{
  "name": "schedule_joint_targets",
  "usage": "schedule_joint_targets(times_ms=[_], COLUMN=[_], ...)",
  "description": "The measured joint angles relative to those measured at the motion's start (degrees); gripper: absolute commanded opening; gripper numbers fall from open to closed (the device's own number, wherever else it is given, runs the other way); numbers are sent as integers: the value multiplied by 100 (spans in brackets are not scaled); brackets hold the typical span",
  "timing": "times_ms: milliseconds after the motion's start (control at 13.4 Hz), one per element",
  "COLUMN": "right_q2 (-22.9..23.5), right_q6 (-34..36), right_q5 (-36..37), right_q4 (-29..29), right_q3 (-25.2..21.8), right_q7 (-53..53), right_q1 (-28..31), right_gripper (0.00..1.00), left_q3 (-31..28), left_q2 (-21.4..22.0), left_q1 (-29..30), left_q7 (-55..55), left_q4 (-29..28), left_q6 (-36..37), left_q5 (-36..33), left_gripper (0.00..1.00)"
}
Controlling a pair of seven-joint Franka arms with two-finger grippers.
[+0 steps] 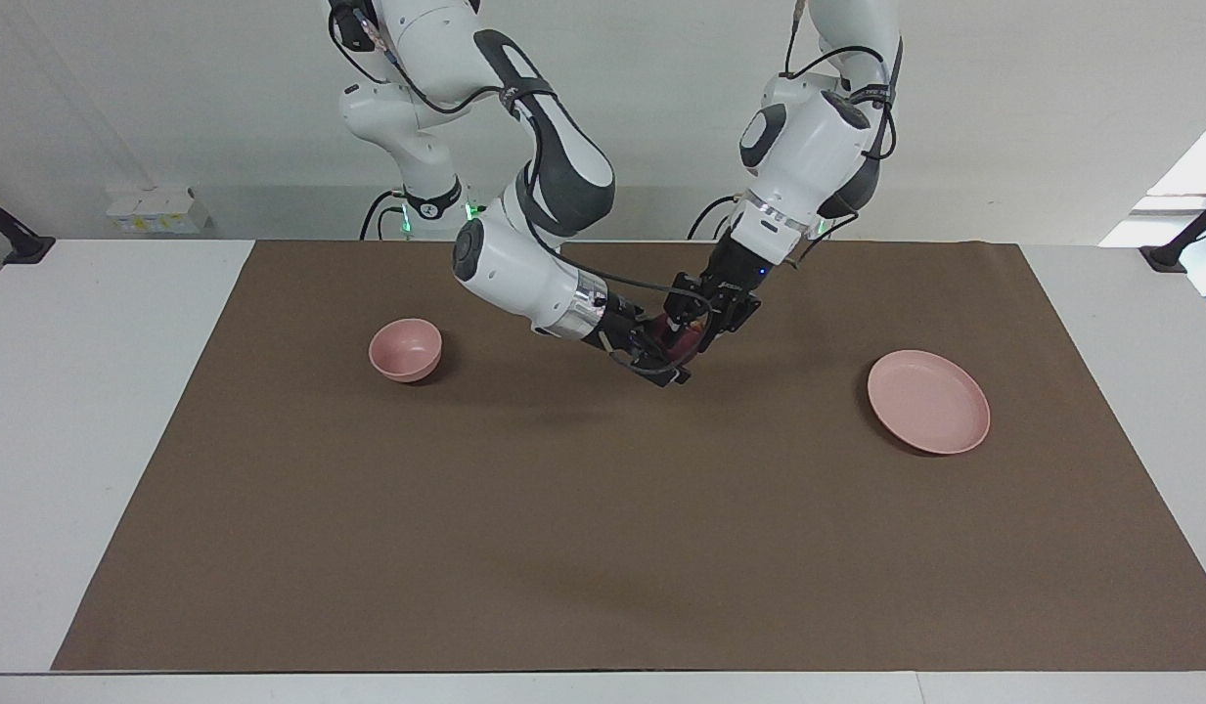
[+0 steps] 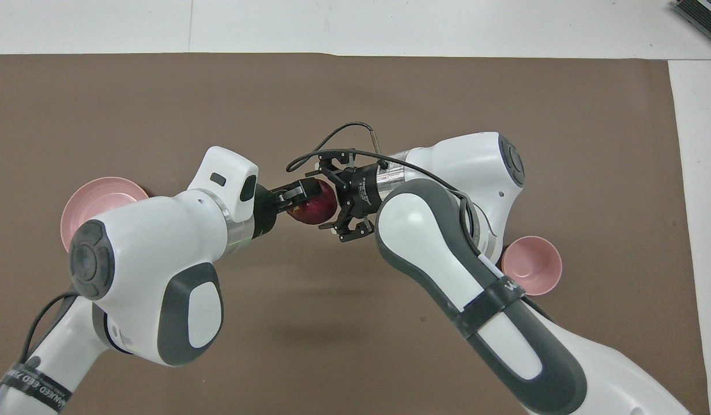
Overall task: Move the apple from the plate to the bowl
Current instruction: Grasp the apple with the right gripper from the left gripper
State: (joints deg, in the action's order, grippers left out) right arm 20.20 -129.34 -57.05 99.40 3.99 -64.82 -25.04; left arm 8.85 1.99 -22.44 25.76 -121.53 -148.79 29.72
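The dark red apple hangs in the air over the middle of the brown mat, between the plate and the bowl. My left gripper is shut on it from the plate's side. My right gripper meets it from the bowl's side, its fingers apart above and below the apple; whether they touch it I cannot tell. In the facing view the two hands overlap and nearly hide the apple. The flat pink plate lies bare at the left arm's end. The small deep pink bowl stands at the right arm's end.
A brown mat covers most of the white table. In the overhead view the left arm hides part of the plate and the right arm borders the bowl. Black clamps stand at both table ends.
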Motion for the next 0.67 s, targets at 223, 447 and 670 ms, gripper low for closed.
schedule_joint_targets(times_ms=[223,447,670], right_q2=[0,-1,-1], right_q6=[16,2,-20], right_q5=[0,0,0], right_q4=[4,-4,-31], right_q3=[2,2,2], right_q7=[8,11,11], right_q1=[-12,-13,-13], right_gripper=[0,0,0], left_q3=[-29,-28,-17], left_q2=[0,0,0], left_q1=[1,0,1], left_q7=[-16,-27,-31], left_q4=[1,12,128], left_q6=[20,36,232], left_q5=[0,0,-105], left_gripper=[54,100,100])
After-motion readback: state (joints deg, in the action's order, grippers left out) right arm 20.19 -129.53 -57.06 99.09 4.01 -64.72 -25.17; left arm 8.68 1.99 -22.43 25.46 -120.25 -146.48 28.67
